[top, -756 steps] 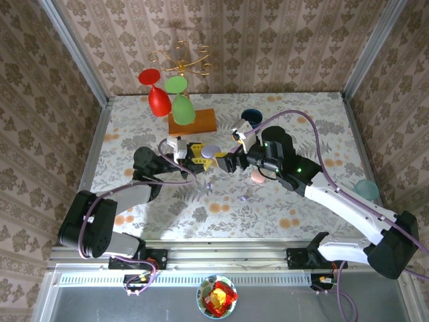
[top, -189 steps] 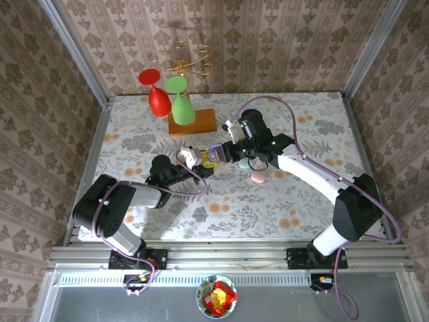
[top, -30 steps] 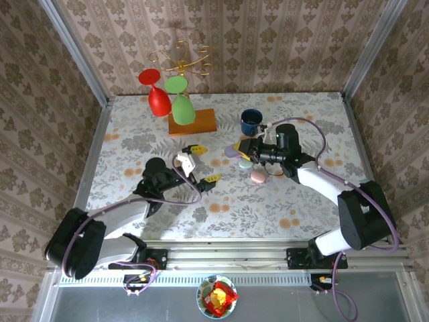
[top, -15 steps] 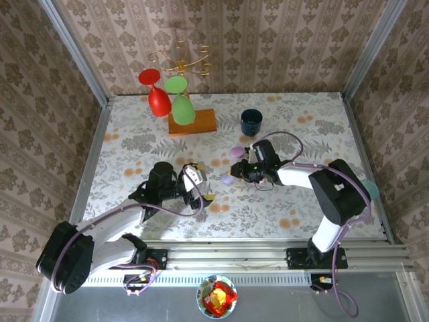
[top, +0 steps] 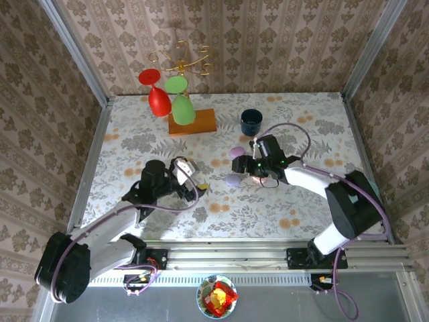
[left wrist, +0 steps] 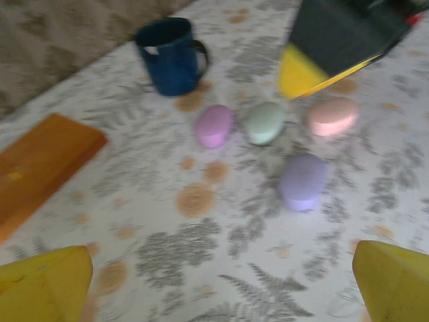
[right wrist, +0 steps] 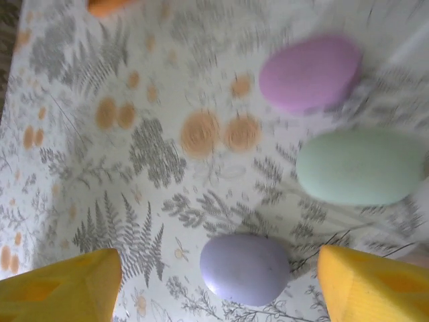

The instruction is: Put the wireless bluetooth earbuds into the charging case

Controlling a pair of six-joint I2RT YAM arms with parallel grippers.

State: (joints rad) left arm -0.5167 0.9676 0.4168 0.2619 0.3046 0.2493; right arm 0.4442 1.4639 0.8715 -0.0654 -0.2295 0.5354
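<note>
Several closed oval pastel cases lie on the flowered tablecloth. A lavender charging case (right wrist: 246,268) (top: 233,180) rests flat on the cloth below the yellow fingers (right wrist: 375,285) of my right gripper (right wrist: 218,285), which is open and apart from it on both sides. Beyond it lie a green case (right wrist: 358,166) and a purple case (right wrist: 310,72) (top: 236,152). A pink case (left wrist: 333,115) sits to the right in the left wrist view. My left gripper (top: 194,174) (left wrist: 221,295) hangs wide open to the left of the cases, with nothing in it. The earbuds are out of view.
A navy cup (top: 252,121) stands behind the cases. At the back left an orange block (top: 193,121) lies near red and green wine glasses (top: 171,100). A gold wire stand (top: 179,59) is against the wall. Bare cloth (top: 255,215) stretches in front of the cases.
My right gripper carried the lavender case nearer, set it on the cloth and opened. My left arm moved down and opened wide.
</note>
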